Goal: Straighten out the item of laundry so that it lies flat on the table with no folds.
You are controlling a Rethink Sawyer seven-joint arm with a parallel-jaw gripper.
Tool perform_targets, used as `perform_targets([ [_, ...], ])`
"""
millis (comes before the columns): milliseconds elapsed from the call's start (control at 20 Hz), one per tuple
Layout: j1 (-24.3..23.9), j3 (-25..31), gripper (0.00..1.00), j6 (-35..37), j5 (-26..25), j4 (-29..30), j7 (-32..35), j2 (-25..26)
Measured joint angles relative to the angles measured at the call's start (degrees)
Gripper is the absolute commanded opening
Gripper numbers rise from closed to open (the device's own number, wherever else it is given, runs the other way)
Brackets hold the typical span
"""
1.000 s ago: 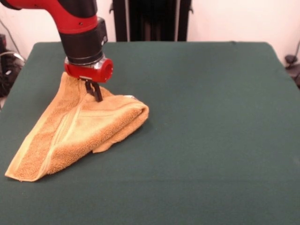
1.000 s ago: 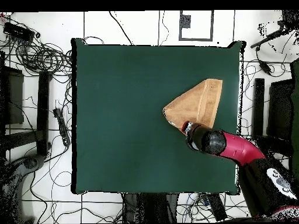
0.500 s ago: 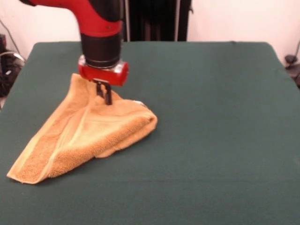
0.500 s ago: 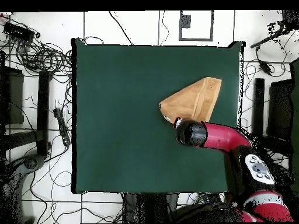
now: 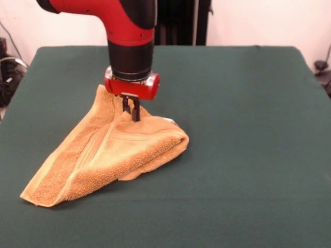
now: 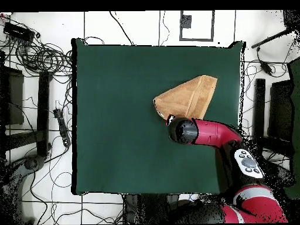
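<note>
The item of laundry [image 5: 111, 157] is a golden-orange towel folded over into a rough triangle on the left half of the green table [image 5: 248, 144]. Its far upper edge is lifted off the cloth. My gripper [image 5: 131, 111] comes down from the red arm and is shut on that lifted edge. A small white tag shows just right of the gripper. Seen from overhead, the towel [image 6: 186, 98] lies right of the table's [image 6: 117, 117] centre, and the arm's wrist hides the gripper.
Cables and dark equipment [image 6: 35, 58] lie on the floor around the table in the overhead view. The robot's red arm [image 6: 214, 133] reaches across the table's right side.
My gripper has dragged the towel's held edge to the right in the front view. The whole towel has slid with it and keeps its fold.
</note>
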Motion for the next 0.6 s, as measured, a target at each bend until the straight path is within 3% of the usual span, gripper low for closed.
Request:
perform_targets([
  [600, 2.48, -2.50, 0.00, 0.25, 1.24, 0.02, 0.00, -0.57],
])
